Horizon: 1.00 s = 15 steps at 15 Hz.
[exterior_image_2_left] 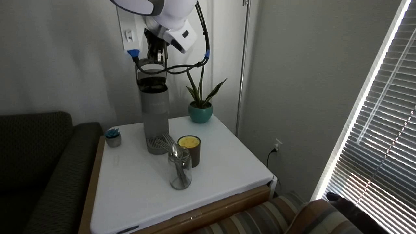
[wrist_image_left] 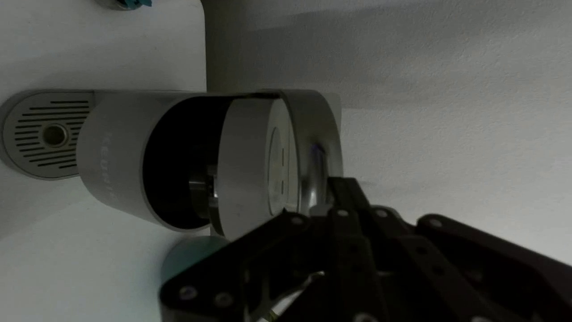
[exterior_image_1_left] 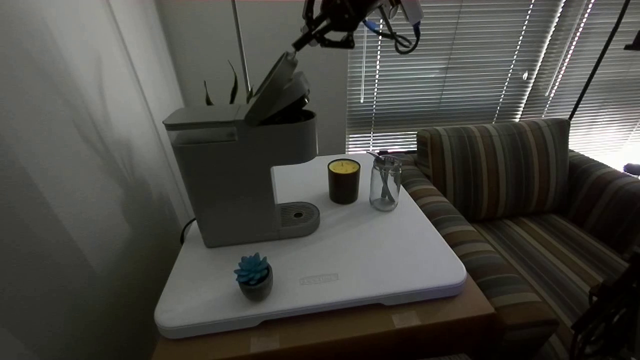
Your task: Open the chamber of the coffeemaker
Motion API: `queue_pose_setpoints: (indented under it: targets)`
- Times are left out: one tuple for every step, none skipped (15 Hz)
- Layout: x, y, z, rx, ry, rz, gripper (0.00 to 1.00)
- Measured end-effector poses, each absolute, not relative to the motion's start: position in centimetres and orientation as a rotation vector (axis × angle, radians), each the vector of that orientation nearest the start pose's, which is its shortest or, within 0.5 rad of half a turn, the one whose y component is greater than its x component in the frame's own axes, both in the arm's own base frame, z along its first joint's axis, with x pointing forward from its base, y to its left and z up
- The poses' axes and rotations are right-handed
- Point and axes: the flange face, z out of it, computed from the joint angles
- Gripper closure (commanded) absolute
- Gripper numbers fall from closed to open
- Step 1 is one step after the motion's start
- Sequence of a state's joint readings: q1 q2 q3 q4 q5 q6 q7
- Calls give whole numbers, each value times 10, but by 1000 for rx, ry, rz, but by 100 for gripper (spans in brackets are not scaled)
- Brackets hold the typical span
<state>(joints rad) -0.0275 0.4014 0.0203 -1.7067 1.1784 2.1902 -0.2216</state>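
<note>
Coffeemaker [exterior_image_1_left: 227, 185]: upright on the white tabletop [exterior_image_1_left: 380, 250], near the middle of the edge along the wall [exterior_image_2_left: 81, 74]; drip base [exterior_image_1_left: 299, 225] points toward the opposite edge.
Chamber lid [exterior_image_1_left: 274, 90]: tilted up steeply from its joint with the machine's rear top, free edge high; dark chamber mouth [wrist_image_left: 172, 165] exposed beneath.
Gripper [exterior_image_1_left: 298, 45]: fingers look together, no gap seen; tips at the lid's free edge, apparently touching. Which face of it they bear on: cannot tell.
Step, judged: lid lift, probably near the end of travel.
Push line: follow the lid's arc, up then back toward the wall edge; a straight upward pull would likely slide the tips off.
Push force: light, slow; a hard shove at the stop could rock the machine.
Let-go test: ease off slightly, see that the lid stands alone, then back out toward the opposite edge.
Arm [exterior_image_2_left: 177, 16] pose: wrist high above the tabletop, gripper slanting down toward the wall edge.
Cable [exterior_image_2_left: 199, 64]: hangs looped under the wrist; could snag on retreat.
</note>
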Motion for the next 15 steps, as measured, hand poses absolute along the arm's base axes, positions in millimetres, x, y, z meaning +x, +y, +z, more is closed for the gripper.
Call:
queue_pose_setpoints:
  targets:
    - [681,28,388,-2105,522,-217,100]
    - [684,30,390,-2104,515,-221,100]
    - [686,32,392,-2103,508,-225,100]
    - [688,35,394,-2101,499,-229,100]
    - [691,38,397,-2098,490,-233,100]
    - [694,40,399,-2096,482,-237,100]
    - [696,42,401,-2097,474,-242,100]
    - [697,43,403,-2100,466,-248,100]
    - [698,42,407,-2107,457,-256,100]
    - [699,41,411,-2122,444,-266,100]
    - [700,39,415,-2145,428,-277,100]
    - [700,36,420,-2184,403,-291,100]
    - [699,33,426,-2240,377,-302,100]
    - [698,29,434,-2305,350,-307,100]
    - [695,26,441,-2371,323,-298,100]
